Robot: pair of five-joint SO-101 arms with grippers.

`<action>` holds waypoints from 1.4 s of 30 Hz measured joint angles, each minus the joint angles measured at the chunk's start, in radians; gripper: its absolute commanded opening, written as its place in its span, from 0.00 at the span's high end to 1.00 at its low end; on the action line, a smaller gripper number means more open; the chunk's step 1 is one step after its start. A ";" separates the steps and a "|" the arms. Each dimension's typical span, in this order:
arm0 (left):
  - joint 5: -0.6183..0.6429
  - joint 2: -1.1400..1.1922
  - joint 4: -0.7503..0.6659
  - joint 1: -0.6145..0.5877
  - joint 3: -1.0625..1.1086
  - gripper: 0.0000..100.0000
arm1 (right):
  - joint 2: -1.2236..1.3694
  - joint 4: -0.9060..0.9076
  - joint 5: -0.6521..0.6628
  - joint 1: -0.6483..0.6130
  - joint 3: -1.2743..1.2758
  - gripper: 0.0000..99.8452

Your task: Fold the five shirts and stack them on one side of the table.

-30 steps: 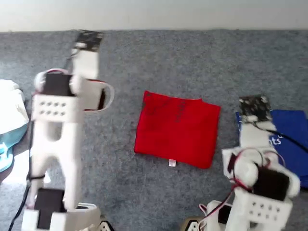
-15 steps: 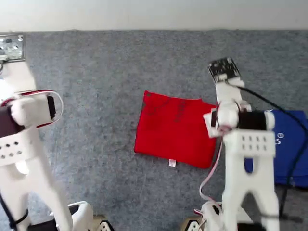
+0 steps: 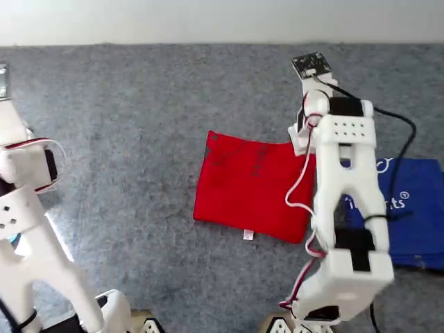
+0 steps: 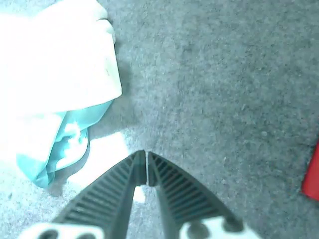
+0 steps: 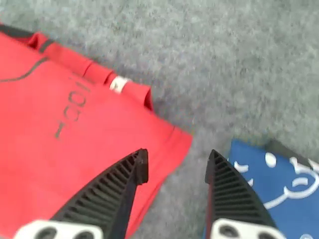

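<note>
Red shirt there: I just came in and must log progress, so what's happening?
The red shirt lies folded mid-table, held by neither arm. The right gripper hovers open over its corner nearest the blue shirt. The left gripper is shut and empty, beside the white and teal cloths.

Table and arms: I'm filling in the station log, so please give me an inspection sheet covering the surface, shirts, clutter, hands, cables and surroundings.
Surface: grey mat covers the table.
Job's things: red shirt folded at the centre; blue shirt flat by the right edge; white and teal cloth heap bunched at the left side.
Clutter: nothing seen.
Hands: left hand shut, holding nothing, over bare mat near the heap; right hand open, above the red shirt's corner nearest the blue shirt.
Cables: black cable loops off the right arm; thin wires hang along it over the red shirt.
Surroundings: pale wall behind the table.
</note>
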 measured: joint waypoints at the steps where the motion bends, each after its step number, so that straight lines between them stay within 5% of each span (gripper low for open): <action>1: 0.000 0.000 0.000 -0.008 0.011 0.99 | 0.032 0.006 0.000 0.003 -0.032 0.80; 15: 0.000 0.000 0.000 -0.029 0.057 0.99 | 0.238 0.046 0.000 0.026 -0.117 0.81; 21: 0.000 0.000 0.000 -0.029 0.057 0.99 | 0.267 0.083 0.000 0.011 -0.121 1.00; 42: 0.000 0.000 0.000 -0.029 0.057 0.99 | 0.278 0.069 0.124 -0.094 -0.325 0.99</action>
